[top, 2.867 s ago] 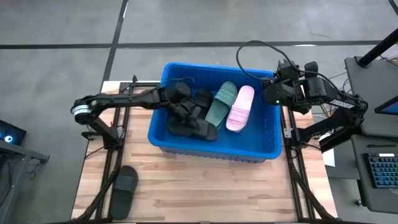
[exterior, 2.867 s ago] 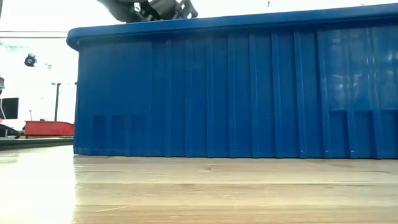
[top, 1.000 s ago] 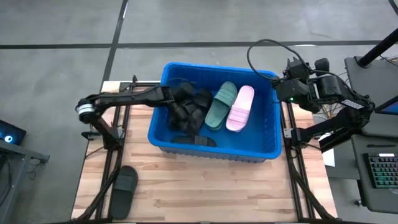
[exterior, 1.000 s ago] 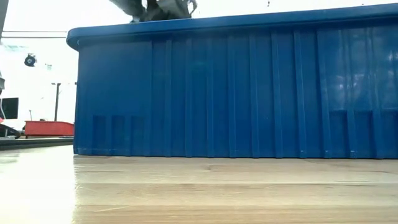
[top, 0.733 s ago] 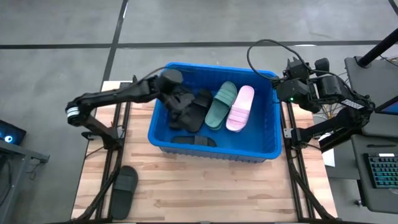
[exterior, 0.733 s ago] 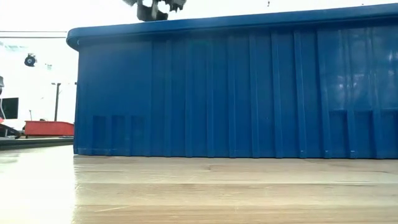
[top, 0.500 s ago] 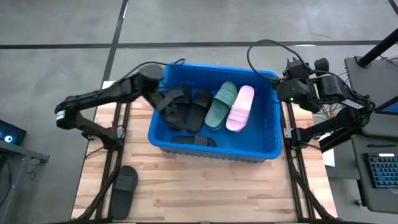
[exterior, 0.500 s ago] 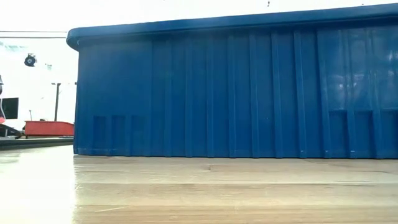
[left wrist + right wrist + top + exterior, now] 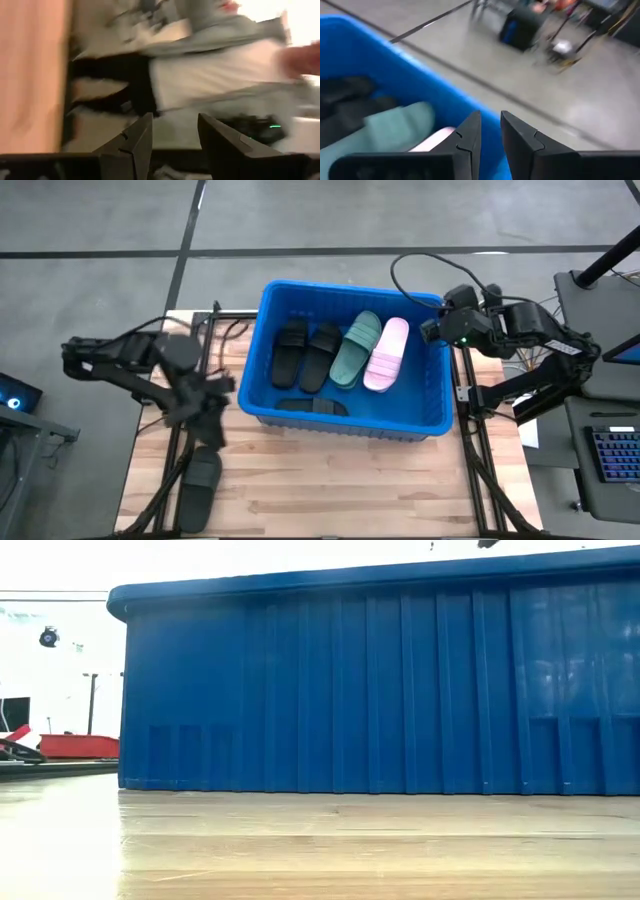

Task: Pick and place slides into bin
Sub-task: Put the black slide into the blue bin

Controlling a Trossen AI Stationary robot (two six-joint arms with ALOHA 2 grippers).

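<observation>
Left arm: it has swung out of the bin [image 9: 345,423] and now hangs over the worktop [image 9: 330,490] on the bin's left side, blurred with motion. A moment ago it was reaching inside among the black slides.
Left jaws [image 9: 205,405]: spread apart with nothing between them, as the left wrist view shows [image 9: 172,137]; beyond them that view is only a smear of the room.
Just released: the two black slides [image 9: 307,355] lie flat side by side in the bin, well apart from the left jaws and across the bin wall from them. Earlier they sat bunched under the gripper.
Also in the bin: a dark green slide [image 9: 355,348] and a pale pink slide [image 9: 386,354] beside the black pair, plus another black slide [image 9: 312,406] against the near wall.
Remaining slide: one black slide [image 9: 200,488] lies on the worktop, just below the left jaws and nearest to them.
Right jaws [image 9: 432,330]: nearly pressed together, a narrow gap only [image 9: 490,132], empty, hanging over the bin's right rim; this arm has shifted slightly inward.
Meaning for the task: the drop looks finished, and the left arm is likely heading for the slide on the worktop.
Low view: only the bin's blue wall [image 9: 380,680] shows.
</observation>
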